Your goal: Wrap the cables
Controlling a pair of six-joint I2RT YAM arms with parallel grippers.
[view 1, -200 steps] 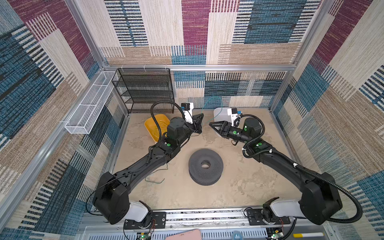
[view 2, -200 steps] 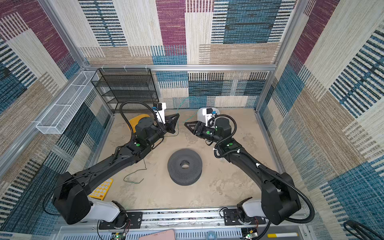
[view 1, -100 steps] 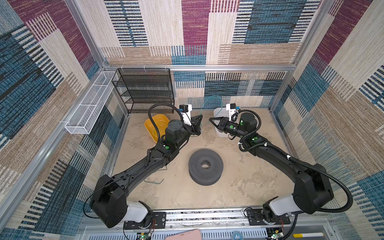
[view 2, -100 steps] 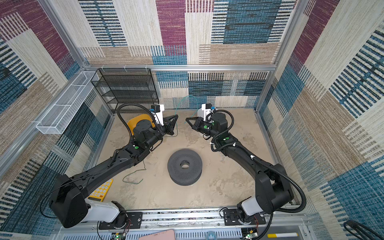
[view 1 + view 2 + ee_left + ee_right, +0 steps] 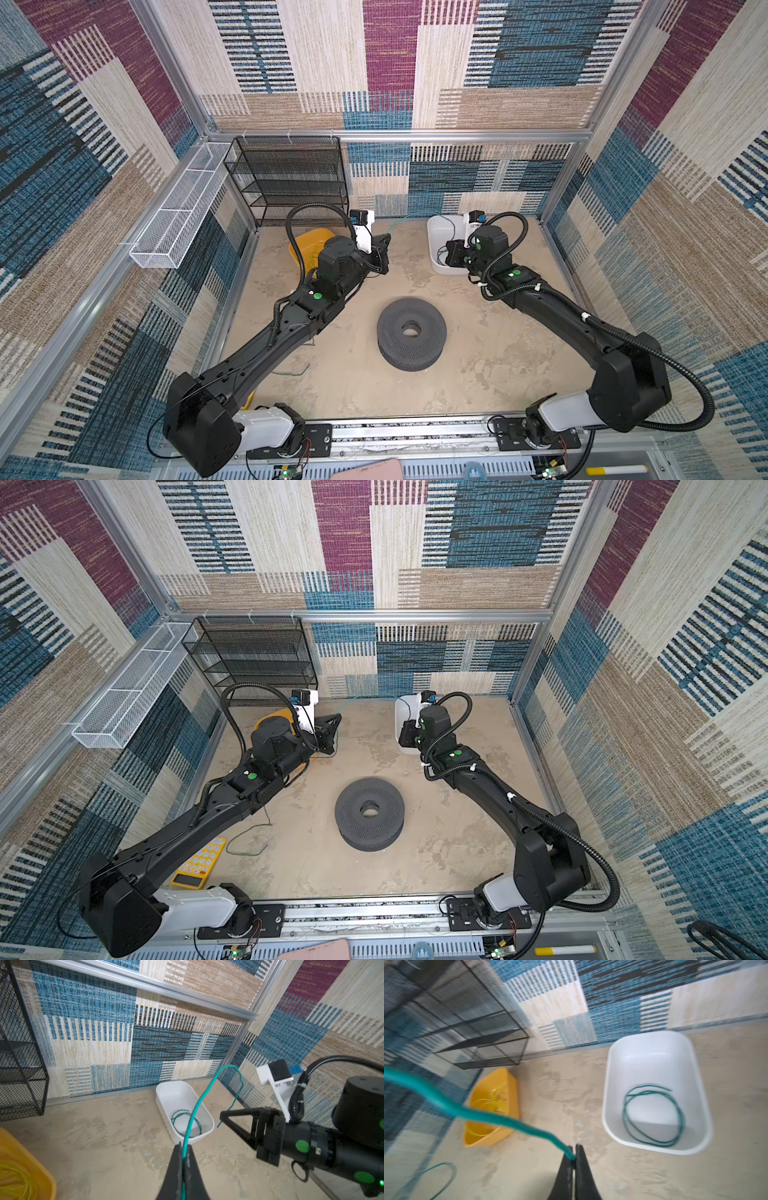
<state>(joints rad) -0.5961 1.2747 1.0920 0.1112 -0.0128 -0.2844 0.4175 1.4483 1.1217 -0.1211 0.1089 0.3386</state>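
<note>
Nearest, a flat yellow plastic calculator (image 5: 199,862) lies at the left front, with a loose cable tail (image 5: 295,373) curling on the mottled beige tabletop (image 5: 353,386) just past it. Mid-table sits a black perforated ring-shaped spool (image 5: 395,332), flat, hole up. Beyond it the left gripper (image 5: 184,1147) is clenched on the teal cable (image 5: 198,1103) — thin, smooth, string-like. The wire rises from those jaws, arches over and drops to the right gripper (image 5: 574,1151), whose jaws are pinched tight on its end. Its long axis runs left-right between the two grippers, hump pointing up. Farther back — glossy white oblong tub (image 5: 176,1093) holding a coiled cable (image 5: 624,1113), rounded yellow tub (image 5: 508,1088), then a black mesh rack (image 5: 291,174) at the back wall.
</note>
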